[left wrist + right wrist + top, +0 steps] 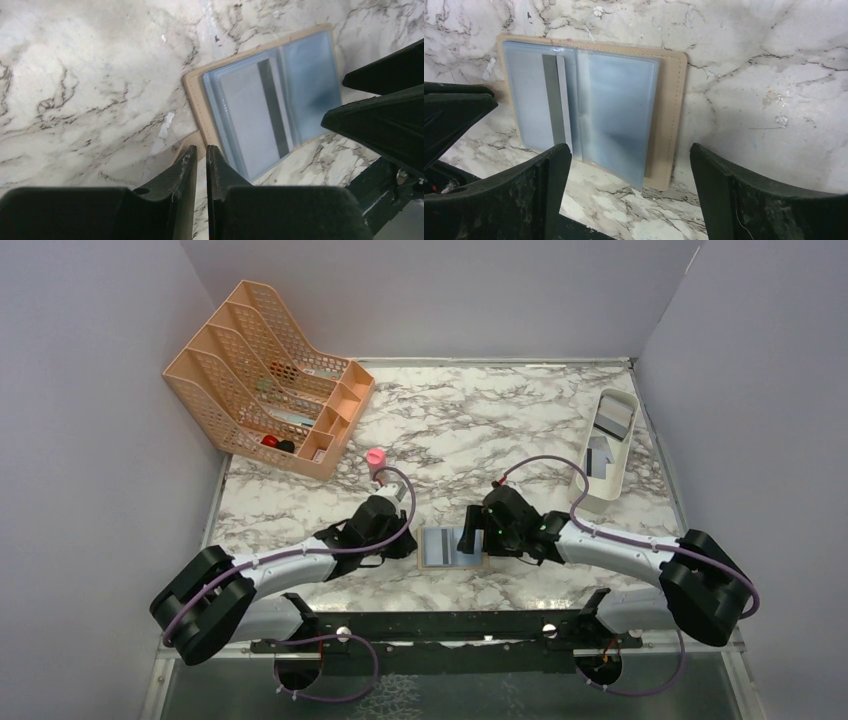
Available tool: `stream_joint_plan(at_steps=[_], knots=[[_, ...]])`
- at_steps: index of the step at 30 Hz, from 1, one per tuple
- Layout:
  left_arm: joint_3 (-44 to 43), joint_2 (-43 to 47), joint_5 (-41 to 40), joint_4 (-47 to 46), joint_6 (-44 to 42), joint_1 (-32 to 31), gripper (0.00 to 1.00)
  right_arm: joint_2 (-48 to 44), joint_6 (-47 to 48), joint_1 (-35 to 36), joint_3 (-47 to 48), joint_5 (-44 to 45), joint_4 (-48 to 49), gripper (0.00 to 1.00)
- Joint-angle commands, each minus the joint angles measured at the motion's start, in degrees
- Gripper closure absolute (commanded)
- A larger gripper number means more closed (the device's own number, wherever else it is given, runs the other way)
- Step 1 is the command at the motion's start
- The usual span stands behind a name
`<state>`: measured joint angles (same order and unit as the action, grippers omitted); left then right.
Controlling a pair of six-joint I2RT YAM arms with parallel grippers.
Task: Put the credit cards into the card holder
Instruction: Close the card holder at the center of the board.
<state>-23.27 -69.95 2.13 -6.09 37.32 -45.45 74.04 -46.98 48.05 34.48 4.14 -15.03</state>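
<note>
The tan card holder (450,546) lies open on the marble table between my two grippers, its light blue sleeves facing up. A grey credit card with a dark stripe (536,100) sits in one sleeve and also shows in the left wrist view (255,115). My left gripper (200,149) is shut with nothing between the fingers. Its tips rest at the holder's tan snap tab (192,139). My right gripper (629,150) is open and empty, low over the holder's other edge (674,100). More cards (612,420) (598,457) lie in the white tray.
The long white tray (622,440) stands at the back right by the wall. A peach mesh file rack (270,375) stands at the back left. A small pink-capped item (376,457) stands just behind the left gripper.
</note>
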Motion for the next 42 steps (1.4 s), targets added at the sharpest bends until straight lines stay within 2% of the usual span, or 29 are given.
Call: stream_joint_plan(at_steps=[1,9,15,20,28,42], knots=[[2.9,0.2,-1.2,-1.8,0.8,0.0,0.85,1.0,-3.5,0.2,-2.5,-2.3,4.4,0.06],[4.8,-0.9,0.1,-4.5,1.8,-0.1,0.85,2.0,-8.2,0.2,-5.3,-9.8,12.1,0.08],[5.8,-0.5,1.0,-6.0,2.4,-0.1,0.85,-5.7,-13.9,0.2,-9.0,-12.9,20.0,0.10],[5.9,0.2,2.5,-6.7,3.2,-0.1,0.85,-9.6,-15.4,0.2,-9.0,-14.3,22.3,0.11],[5.6,-1.9,3.9,-9.3,4.3,-0.1,0.85,-4.4,-16.5,0.2,-9.8,-20.0,30.3,0.15],[4.2,-2.3,7.6,-11.2,6.0,-0.1,0.85,-0.7,-7.3,0.3,-1.9,-18.8,21.6,0.15]])
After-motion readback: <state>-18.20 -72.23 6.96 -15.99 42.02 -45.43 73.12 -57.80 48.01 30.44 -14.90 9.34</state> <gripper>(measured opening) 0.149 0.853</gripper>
